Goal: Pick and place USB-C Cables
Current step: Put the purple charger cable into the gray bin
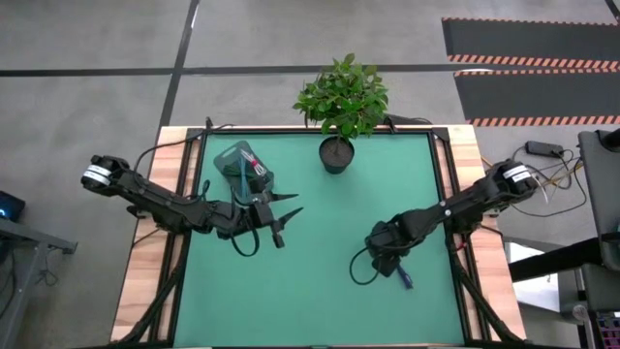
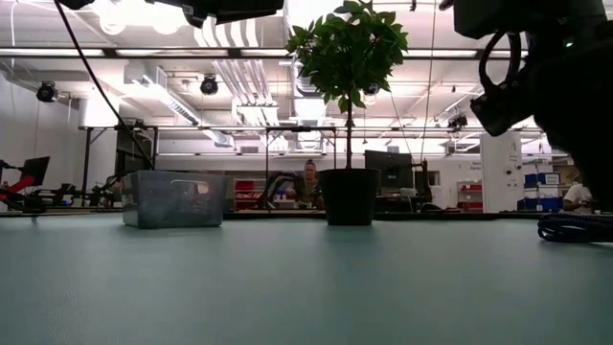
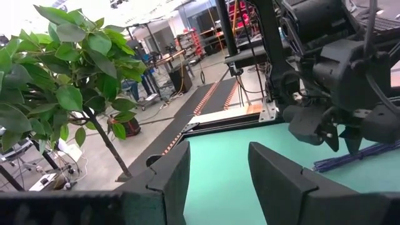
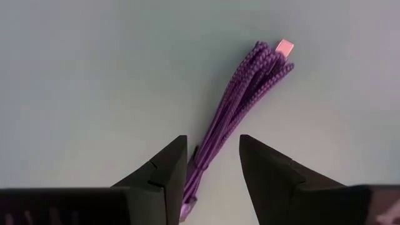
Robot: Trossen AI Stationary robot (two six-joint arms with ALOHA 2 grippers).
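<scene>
While the right gripper [image 4: 212, 172] hangs over the green mat [image 1: 320, 281] with its fingers spread a little, we see the purple USB-C cable [image 4: 240, 106] lying flat on the mat, one end of the bundle reaching into the gap between those fingers, though we cannot tell whether they touch it. On the mat's left side we find the left gripper [image 1: 287, 217] just beside the grey plastic bin [image 1: 242, 165], its fingers apart and empty, with the potted plant [image 1: 340, 107] at the far edge.
</scene>
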